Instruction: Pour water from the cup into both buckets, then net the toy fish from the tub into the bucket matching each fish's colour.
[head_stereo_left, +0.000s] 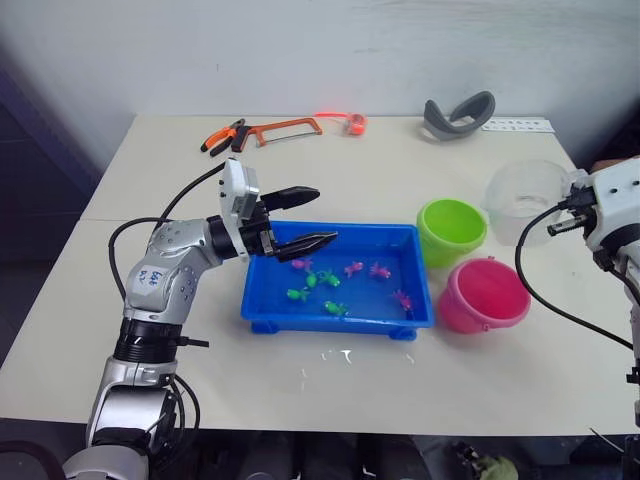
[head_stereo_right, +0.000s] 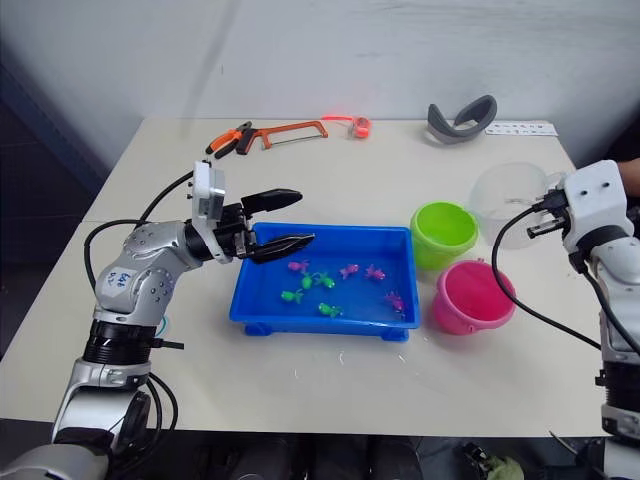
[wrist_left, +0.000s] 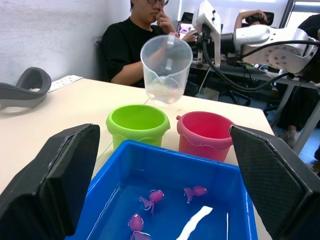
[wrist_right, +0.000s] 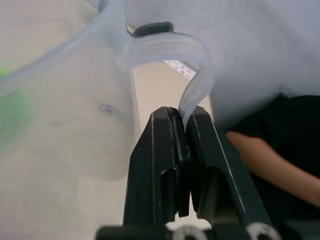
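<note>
While the right hand (wrist_right: 181, 120) pinches the cup (head_stereo_left: 526, 200) handle above the buckets (head_stereo_left: 452, 231), the left hand (head_stereo_left: 308, 217) gapes wide over the tub (head_stereo_left: 262, 290)

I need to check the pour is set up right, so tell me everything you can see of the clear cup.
The cup is a wide tumbler of clear, translucent plastic with a lipped rim and a thin looped handle. The right gripper is shut on that handle, the strip pinched between its black fingers. The cup hangs in the air off the table, tilted slightly, beyond the lime green bucket and the pink bucket. A little water seems to sit at its bottom, and a thin trickle may be leaving it; I cannot be sure.
</note>
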